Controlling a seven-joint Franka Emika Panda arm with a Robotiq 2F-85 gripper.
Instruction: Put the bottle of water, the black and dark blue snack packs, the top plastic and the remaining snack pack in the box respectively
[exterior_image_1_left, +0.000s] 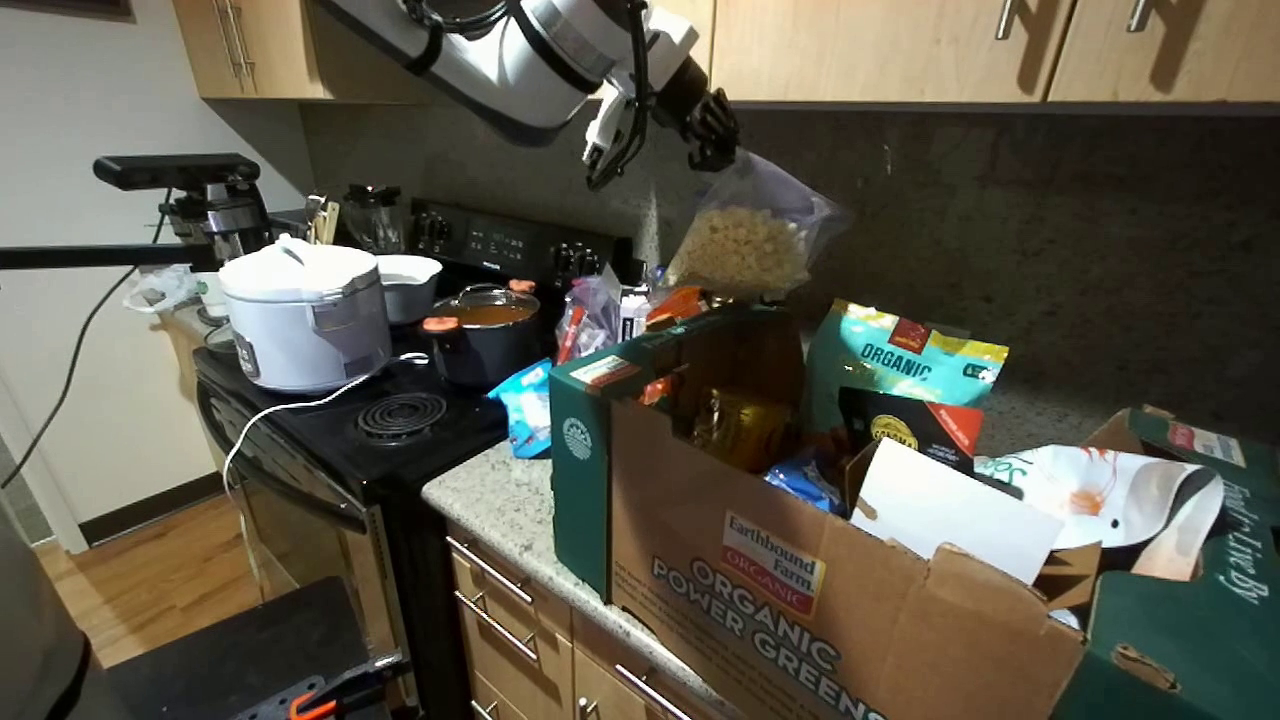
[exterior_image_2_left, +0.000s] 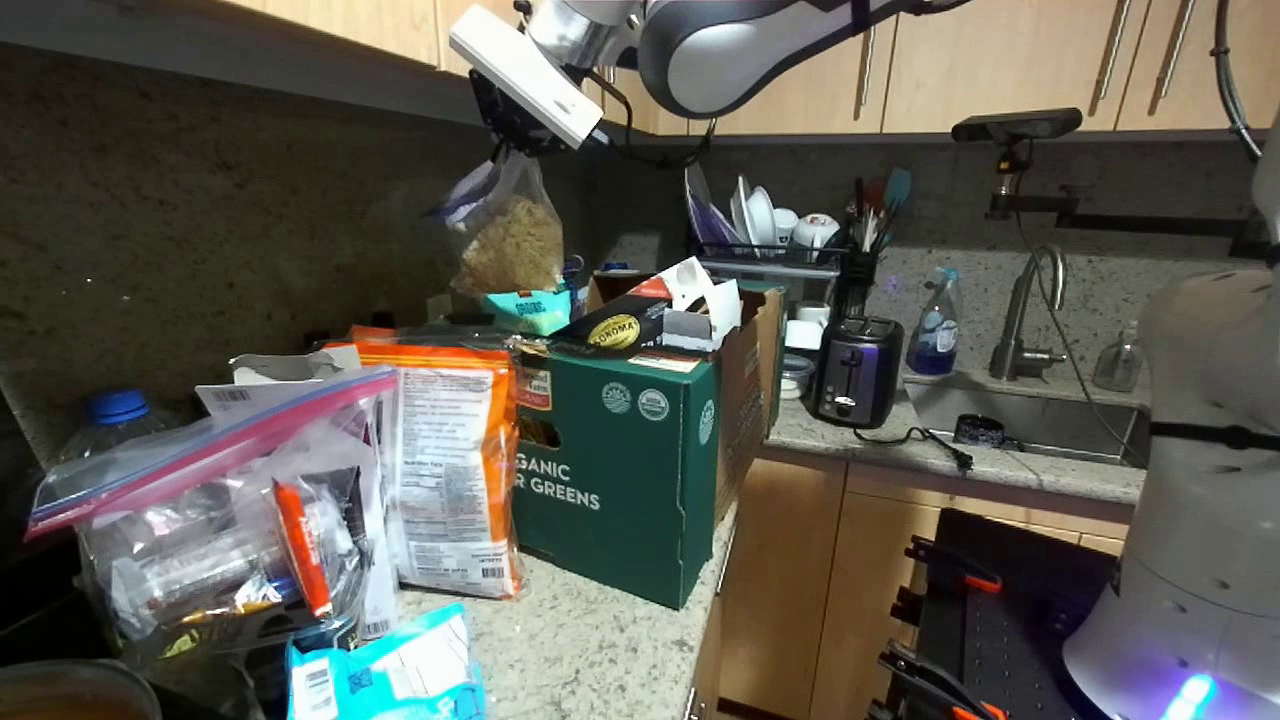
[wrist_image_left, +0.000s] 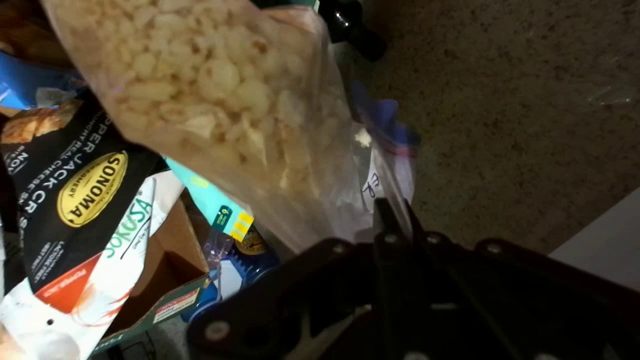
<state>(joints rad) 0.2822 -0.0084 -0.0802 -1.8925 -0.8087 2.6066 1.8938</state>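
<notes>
Snack bag (exterior_image_1_left: 745, 245), see-through — the pincer (wrist_image_left: 396, 214) pinches its upper end, presumably so it hangs ready for the box (exterior_image_1_left: 680, 520)

Cabinets (exterior_image_1_left: 880, 50) stand bright, their handles (exterior_image_1_left: 1006, 18) casting slanted shadows, while the wall (exterior_image_2_left: 230, 230) lies dim, the cooker lid (exterior_image_1_left: 300, 272) nearly burns out, a violet glow (exterior_image_2_left: 1190, 695) flares low, and in the wrist view the gripper (wrist_image_left: 397, 220) is almost black, the bag (wrist_image_left: 225, 110) slightly soft

box (exterior_image_1_left: 880, 585) — "Earthbound Farm", "ORGANIC POWER GREENS" | black pack (wrist_image_left: 67, 195) — "SONOMA" | teal bag (exterior_image_1_left: 885, 370): "ORGANIC"
</notes>
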